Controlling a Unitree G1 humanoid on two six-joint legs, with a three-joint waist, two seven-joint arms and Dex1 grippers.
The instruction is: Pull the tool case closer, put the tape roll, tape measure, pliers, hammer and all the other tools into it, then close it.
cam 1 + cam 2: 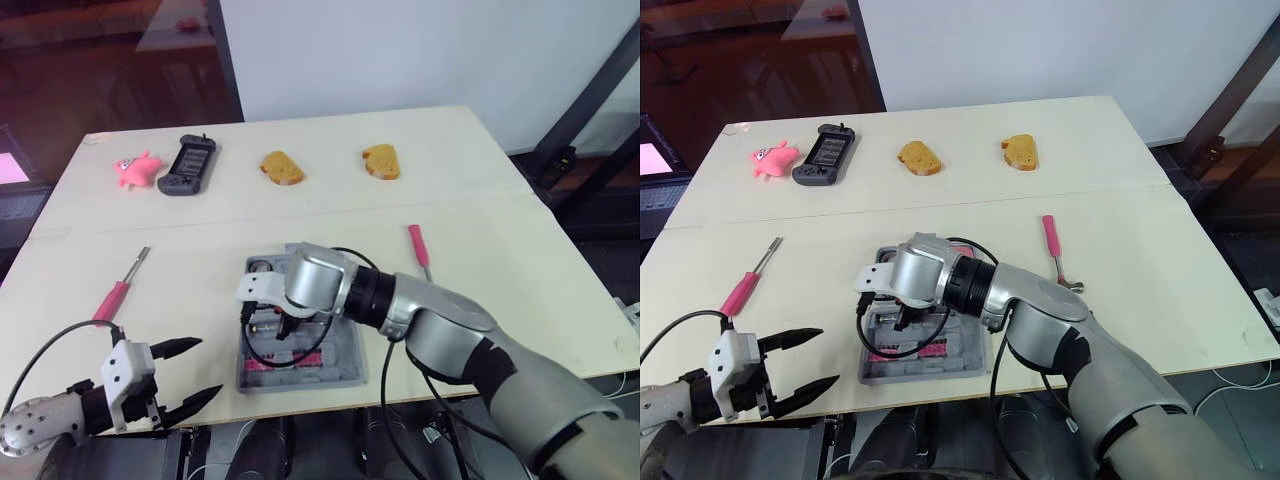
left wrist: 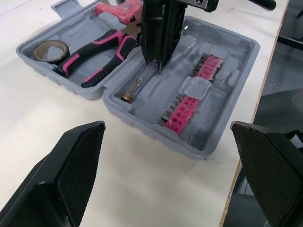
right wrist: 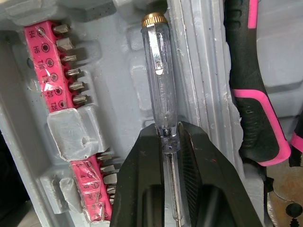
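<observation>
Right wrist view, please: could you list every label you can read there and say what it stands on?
"H4", "H6": on the upper pink bit holder, at its top end.
"T20", "T25": same holder, further down, faint.
Numbers on the lower pink bit holder: too blurred to read.

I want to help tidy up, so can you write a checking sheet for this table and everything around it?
Surface: cream table, no spills seen.
Job's things: grey tool case open near the front edge, holding tape roll, pliers and pink bit strips; pink-handled screwdriver and hammer lie outside it on the table.
Clutter: pink plush toy, black handheld gadget and two bread slices along the far side.
Grippers: left gripper open, by the front left edge; right gripper shut on a clear screwdriver inside the case.
Cables: black cable loops from the right arm over the case; another cable at the left wrist.
Surroundings: white wall, dark floor, black frame posts on the right.
</observation>
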